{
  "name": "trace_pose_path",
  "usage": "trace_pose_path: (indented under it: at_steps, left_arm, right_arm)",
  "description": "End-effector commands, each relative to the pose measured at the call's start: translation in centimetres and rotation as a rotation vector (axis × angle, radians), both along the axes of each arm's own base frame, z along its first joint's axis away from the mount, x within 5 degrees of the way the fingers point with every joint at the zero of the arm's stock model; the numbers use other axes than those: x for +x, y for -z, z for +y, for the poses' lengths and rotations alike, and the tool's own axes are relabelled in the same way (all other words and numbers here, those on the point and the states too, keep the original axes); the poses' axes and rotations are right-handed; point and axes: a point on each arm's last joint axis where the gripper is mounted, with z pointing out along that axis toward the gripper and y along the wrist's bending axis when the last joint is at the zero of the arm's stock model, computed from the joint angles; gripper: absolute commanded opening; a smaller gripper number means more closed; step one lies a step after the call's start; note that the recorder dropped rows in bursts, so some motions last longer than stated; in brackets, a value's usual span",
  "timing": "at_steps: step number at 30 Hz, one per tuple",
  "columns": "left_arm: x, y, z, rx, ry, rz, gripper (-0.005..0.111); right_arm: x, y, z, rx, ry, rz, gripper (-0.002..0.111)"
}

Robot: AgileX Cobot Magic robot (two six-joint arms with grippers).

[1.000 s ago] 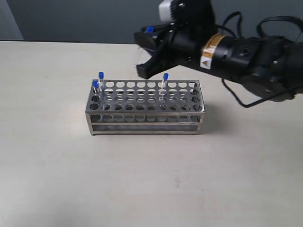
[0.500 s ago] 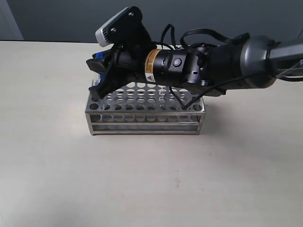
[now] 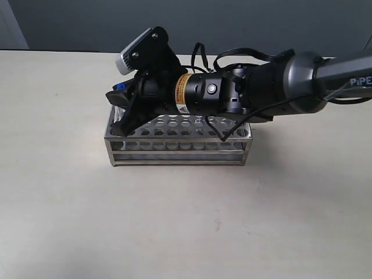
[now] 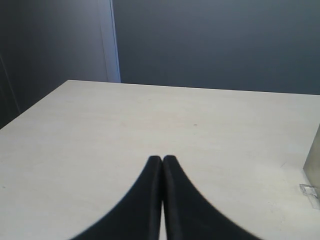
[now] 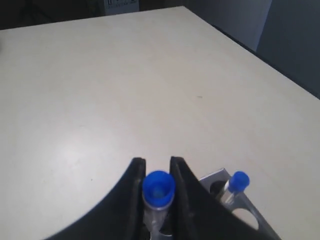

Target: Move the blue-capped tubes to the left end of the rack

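One rack (image 3: pixel 180 152), two grippers and two blue-capped tubes can be counted. The arm hides most of the rack's top, so whether more tubes stand there cannot be told.

Nearest, the table (image 3: pixel 174 226) lies bare across the whole lower half of the frame, and there is wide open room left and right of the rack. The rack stands at the centre, and the front holes that show are empty.

The right arm (image 3: pixel 256 93) reaches in from the right edge, over the rack to its left end. There the right gripper (image 5: pixel 157 162) has its jaws narrow, clamped on one tube (image 5: pixel 158 189), whose cap shows between the fingers. A second tube (image 5: pixel 239 181) stands in a corner hole just beside it.

The left gripper (image 4: pixel 162 160) has its jaws pressed together, holding nothing, above bare table.

Farthest back, the table's edge meets a dark wall (image 3: pixel 70 23).
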Motion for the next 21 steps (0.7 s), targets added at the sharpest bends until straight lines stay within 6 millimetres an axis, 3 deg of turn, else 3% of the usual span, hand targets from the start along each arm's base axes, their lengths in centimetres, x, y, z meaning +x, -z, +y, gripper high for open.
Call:
trace_pose_path:
  at_steps: [1, 9, 16, 21]
  left_arm:
    - [0.0, 0.1, -0.1, -0.007, 0.009, 0.001, 0.0]
    - [0.0, 0.1, -0.1, -0.006, 0.008, 0.002, 0.0]
    - [0.0, 0.1, -0.1, -0.006, 0.008, 0.002, 0.0]
    - [0.0, 0.1, -0.1, -0.006, 0.008, 0.002, 0.0]
  right_arm:
    - [0.3, 1.0, 0.6, 0.0, -0.015, 0.012, 0.0]
    - [1.0, 1.2, 1.4, -0.008, -0.027, 0.001, 0.0]
    - [1.8, 1.0, 1.3, -0.118, 0.008, -0.021, 0.0]
    - [1.4, -1.4, 1.1, -0.073, -0.002, -0.06, 0.0]
